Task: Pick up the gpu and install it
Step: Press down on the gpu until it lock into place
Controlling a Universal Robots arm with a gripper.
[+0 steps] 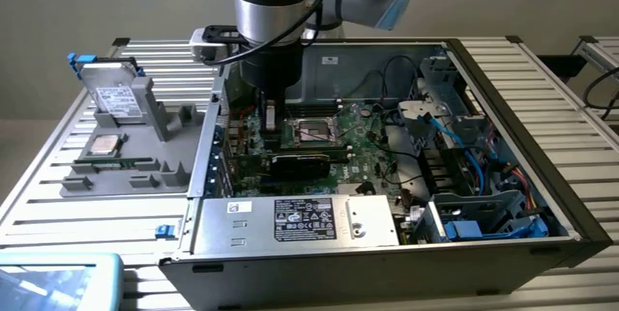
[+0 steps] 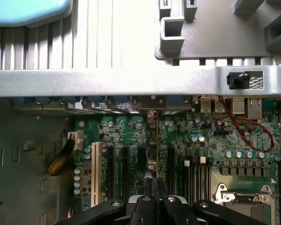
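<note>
The gpu [image 1: 304,162] stands on edge on the green motherboard [image 1: 363,148] inside the open computer case, its black shroud facing the exterior view's front. My gripper [image 1: 272,134] reaches straight down from the arm onto the card's upper edge, near the case's rear wall. In the wrist view the gpu [image 2: 157,145] appears edge-on as a thin line running from my gripper [image 2: 155,185] to its metal bracket at the rear wall. The black fingers [image 2: 147,206] are shut on that edge. The card's lower edge and the slot under it are hidden.
A grey parts tray [image 1: 179,144] at the exterior view's left holds a hard drive [image 1: 114,97] and a processor [image 1: 104,144]. In the case are the power supply [image 1: 300,220], the processor socket [image 1: 312,131], blue cables [image 1: 454,144] and a red wire [image 2: 246,129].
</note>
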